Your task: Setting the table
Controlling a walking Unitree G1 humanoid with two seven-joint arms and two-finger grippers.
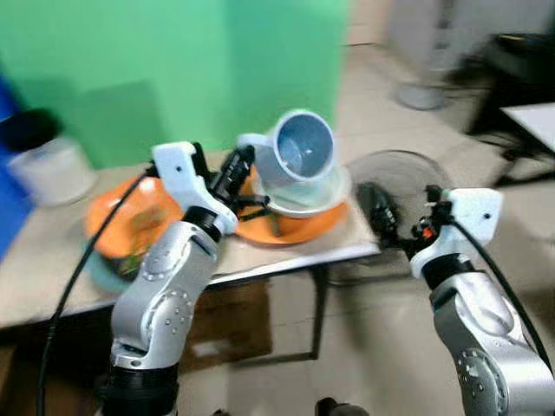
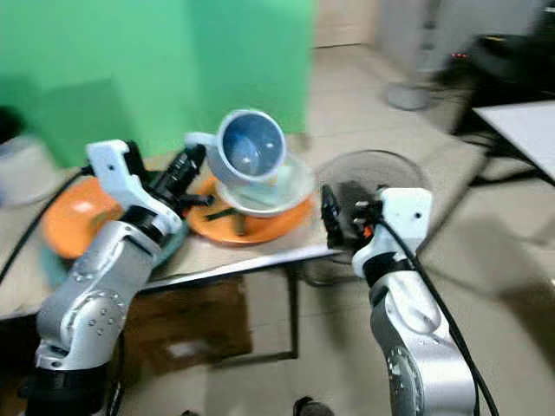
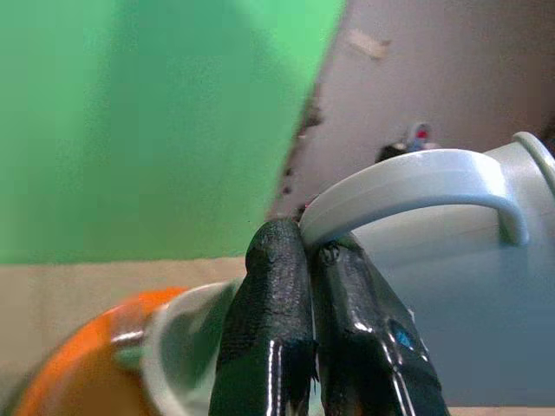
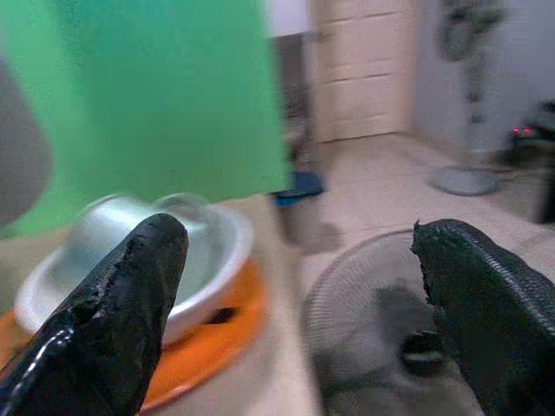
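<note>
Pinching the mug (image 1: 299, 152) handle at frame centre, our left gripper (image 1: 241, 165) tips its mouth rightward toward our spread, empty right gripper (image 1: 381, 212).

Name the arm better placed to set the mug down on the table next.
Left. The left gripper has its fingers shut on the handle of the light blue mug, held tilted above the pale bowl. The right gripper hangs open off the table's edge.

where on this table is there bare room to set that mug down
Bare beige tabletop shows along the near edge, to the left of the orange bowl. The far right end is crowded: a white bowl on an orange plate. The left claw holds the pale blue mug above them.
</note>
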